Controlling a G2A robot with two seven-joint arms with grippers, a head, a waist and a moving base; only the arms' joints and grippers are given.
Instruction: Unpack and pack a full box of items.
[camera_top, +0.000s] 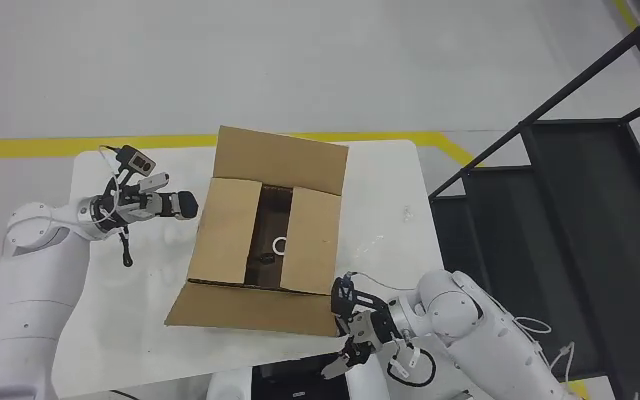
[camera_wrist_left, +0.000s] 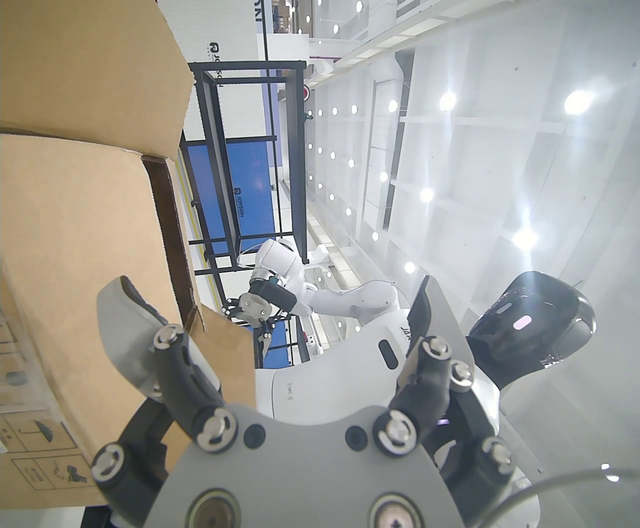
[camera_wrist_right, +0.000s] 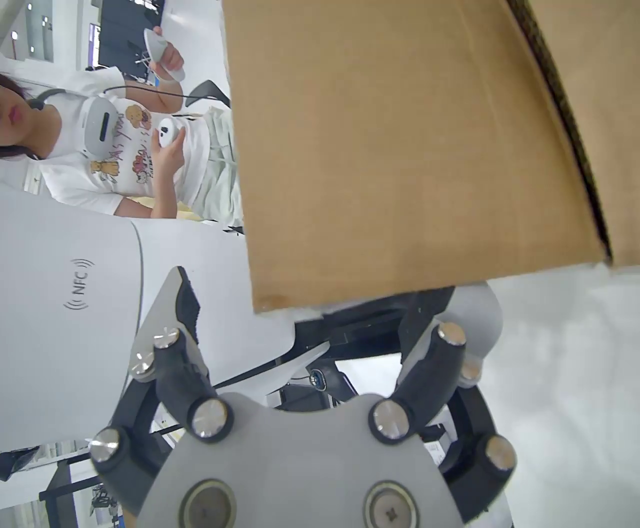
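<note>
A brown cardboard box (camera_top: 262, 235) stands in the middle of the white table (camera_top: 395, 190) with its front and back flaps folded outward. In its dark opening lie a white ring-shaped item (camera_top: 280, 245) and a dark item (camera_top: 262, 263). My left gripper (camera_top: 184, 205) hangs beside the box's left flap (camera_wrist_left: 75, 240); in the left wrist view this gripper (camera_wrist_left: 275, 320) is open and holds nothing. My right gripper (camera_top: 340, 328) sits at the near right corner of the front flap (camera_top: 250, 308). In its own view this gripper (camera_wrist_right: 325, 310) is open, with the flap's edge (camera_wrist_right: 400, 175) between its fingers.
A black metal stair frame (camera_top: 560, 190) stands just off the table's right side. A yellow floor line (camera_top: 100, 146) runs behind the table. Bare tabletop lies left of the box and along its right side. The table's near edge is close under the right gripper.
</note>
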